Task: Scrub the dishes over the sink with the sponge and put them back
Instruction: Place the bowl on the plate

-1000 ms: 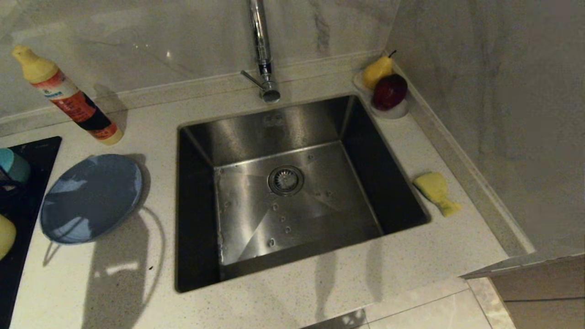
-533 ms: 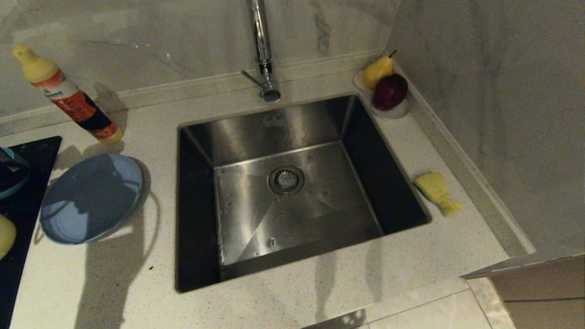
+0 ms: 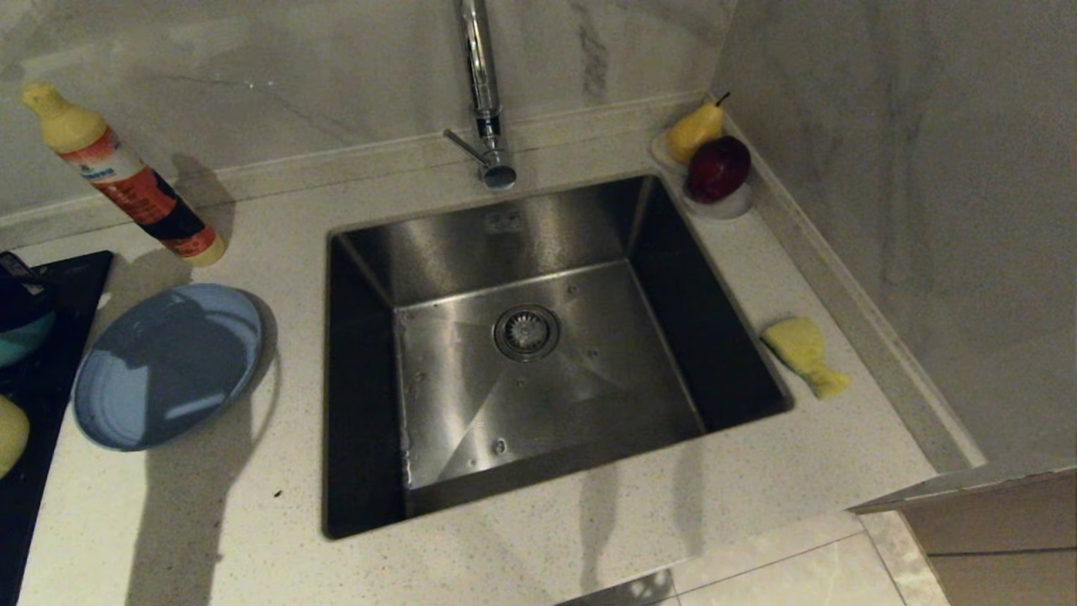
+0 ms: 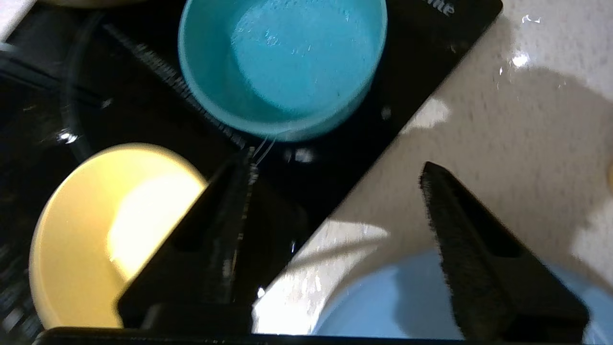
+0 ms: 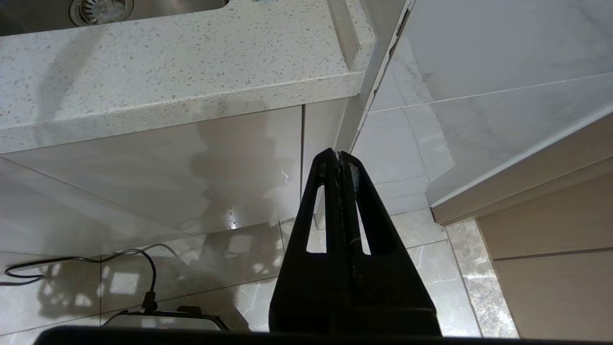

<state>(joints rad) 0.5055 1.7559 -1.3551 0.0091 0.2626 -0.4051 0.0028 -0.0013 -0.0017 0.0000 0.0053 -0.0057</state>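
While my right gripper hangs low beside the cabinet front, jaws pressed together on nothing, my left gripper hovers with its jaws spread wide and empty over the corner of the black hob. Nearest under it sits the rim of the light-blue plate on the worktop; beside that, on the hob, the pale-yellow bowl, and further off the teal bowl. These look hard, glazed and slick, likely light but breakable, so I judge a pinch across a rim wall safest, one finger inside and one outside; the shallow plate gives less edge to catch. My wrist camera shows much of both bowls, whereas from the head they are slivers at the frame's edge. Only the head camera shows the whole sink, dry-looking, and well beyond it on the far counter the sponge, soft and squashy, easiest taken across its middle
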